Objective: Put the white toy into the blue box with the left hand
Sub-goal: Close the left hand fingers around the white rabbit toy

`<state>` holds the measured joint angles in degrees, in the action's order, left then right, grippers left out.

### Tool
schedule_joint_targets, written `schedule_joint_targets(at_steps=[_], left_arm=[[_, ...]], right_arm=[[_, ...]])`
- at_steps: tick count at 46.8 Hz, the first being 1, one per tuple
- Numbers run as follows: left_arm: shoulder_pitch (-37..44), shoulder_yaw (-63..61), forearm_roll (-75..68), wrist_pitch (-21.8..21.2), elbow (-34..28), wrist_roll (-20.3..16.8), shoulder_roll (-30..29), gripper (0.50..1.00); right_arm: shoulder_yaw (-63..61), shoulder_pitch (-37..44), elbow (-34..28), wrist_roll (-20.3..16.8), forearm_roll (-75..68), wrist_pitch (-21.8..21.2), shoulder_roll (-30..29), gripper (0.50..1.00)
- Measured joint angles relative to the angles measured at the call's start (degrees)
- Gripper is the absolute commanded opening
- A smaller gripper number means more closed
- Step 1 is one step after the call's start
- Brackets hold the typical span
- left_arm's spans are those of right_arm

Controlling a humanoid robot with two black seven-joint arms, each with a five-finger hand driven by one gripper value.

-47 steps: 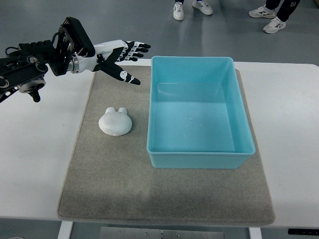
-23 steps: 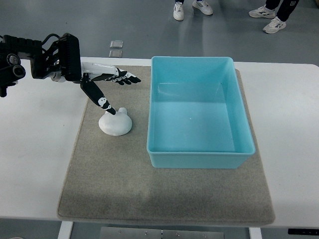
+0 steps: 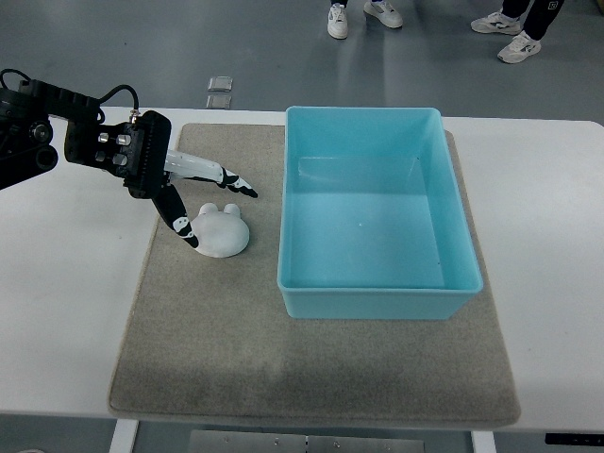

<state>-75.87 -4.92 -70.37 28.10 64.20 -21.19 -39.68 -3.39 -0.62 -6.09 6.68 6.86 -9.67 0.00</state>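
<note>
Change: my left hand (image 3: 193, 193) has come down and back toward me over the last second; earlier it was raised and stretched out flat beyond the toy, now it sits low on the mat right at the toy.
Fingers: spread and not yet closed on anything. My thumb (image 3: 179, 224) angles down along the toy's left flank and looks to be touching or just short of it; I cannot tell which. My other fingers (image 3: 231, 179) reach past the toy's far side, just above its ears.
Toy: the small white rounded toy with two little ears (image 3: 220, 232) lies between my thumb and my other fingers, resting on the grey felt mat (image 3: 208, 340), in the same spot as before. It has not been lifted.
Box: the light blue open plastic box (image 3: 377, 304) stands to the right of my fingertips, near the toy but apart from it, and holds nothing.
Meaning: I judge the reach to be finished and the grasp about to begin; the fingers bracket the toy, so closing them is what the task needs next, then a lift and a short carry to the right over the box wall.
Risk: the toy is smooth and domed, so a pinch set too high might squeeze it out from under my fingers.
Other hand: my right hand does not show.
</note>
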Motion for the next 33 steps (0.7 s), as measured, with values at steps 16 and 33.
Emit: schedule_joint_targets(at_steps=[16,33], left_arm=[[0.20,-0.18,-0.64,1.19,-0.05,0.51,0.57,0.990],[0.63,-0.02,-0.61,1.00,-0.43,0.44,0.86,0.975]], right_arm=[[-0.01,0.00,-0.02,0.00,0.00,0.00,0.00,0.936],[0.01,-0.01,-0.02,0.00,0.00,0.00,0.00,0.936]])
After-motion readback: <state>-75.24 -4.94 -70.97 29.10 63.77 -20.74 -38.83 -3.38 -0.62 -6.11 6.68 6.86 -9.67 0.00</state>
